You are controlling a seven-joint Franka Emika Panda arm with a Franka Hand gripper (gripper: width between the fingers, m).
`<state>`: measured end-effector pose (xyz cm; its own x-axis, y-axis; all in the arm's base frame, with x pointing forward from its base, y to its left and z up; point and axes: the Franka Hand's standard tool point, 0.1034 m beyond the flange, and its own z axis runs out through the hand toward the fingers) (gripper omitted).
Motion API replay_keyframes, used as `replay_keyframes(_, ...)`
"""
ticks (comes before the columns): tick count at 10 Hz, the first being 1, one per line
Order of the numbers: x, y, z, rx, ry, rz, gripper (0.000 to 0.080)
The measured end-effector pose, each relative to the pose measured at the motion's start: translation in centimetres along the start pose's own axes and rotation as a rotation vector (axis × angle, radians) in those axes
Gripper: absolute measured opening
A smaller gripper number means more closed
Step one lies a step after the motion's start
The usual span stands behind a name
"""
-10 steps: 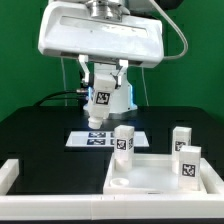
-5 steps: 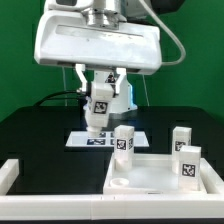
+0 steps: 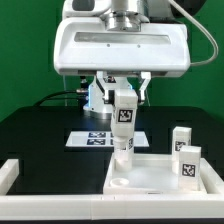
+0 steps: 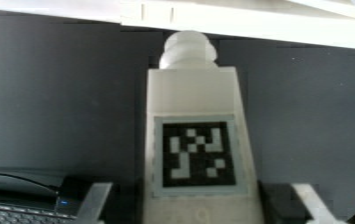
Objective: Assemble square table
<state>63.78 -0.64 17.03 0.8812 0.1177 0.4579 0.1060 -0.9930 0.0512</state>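
Observation:
My gripper (image 3: 124, 98) is shut on a short white leg (image 3: 124, 116) with a black-white tag, held upright in the air with its rounded tip down. In the exterior view it hangs in front of another leg at the far left corner of the white square slab (image 3: 160, 178). Just below it the lower part of that leg (image 3: 122, 150) shows, mostly hidden by the held one. Two more tagged legs (image 3: 181, 138) (image 3: 188, 162) stand at the slab's right side. In the wrist view the held leg (image 4: 195, 120) fills the middle between my gripper's (image 4: 200, 205) fingers (image 4: 96, 205), tip toward the slab's edge (image 4: 209, 14).
The marker board (image 3: 92, 138) lies on the black table behind the slab. A long white rail (image 3: 10, 172) lies at the exterior view's lower left. A green backdrop stands behind, with cables at the left.
My gripper has moved toward the exterior view's right with the leg in it, from over the marker board to in front of the leg at the slab's far left corner. The held leg has turned upright.

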Motion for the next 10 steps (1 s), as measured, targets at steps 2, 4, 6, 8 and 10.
replay_keyframes(2,-1.1,0.8,0.0,-0.001,-0.011,-0.033,0.029)
replay_keyframes(4,-6.1,3.7,0.0,0.044,-0.065,-0.01,0.029)
replay_keyframes(6,-7.3,4.1,1.4,0.015,-0.02,0.022,0.029)
replay_keyframes(8,-7.5,2.2,3.2,-0.039,0.038,0.131,0.029)
replay_keyframes(10,-6.6,1.8,3.2,-0.034,0.046,0.145,0.029)
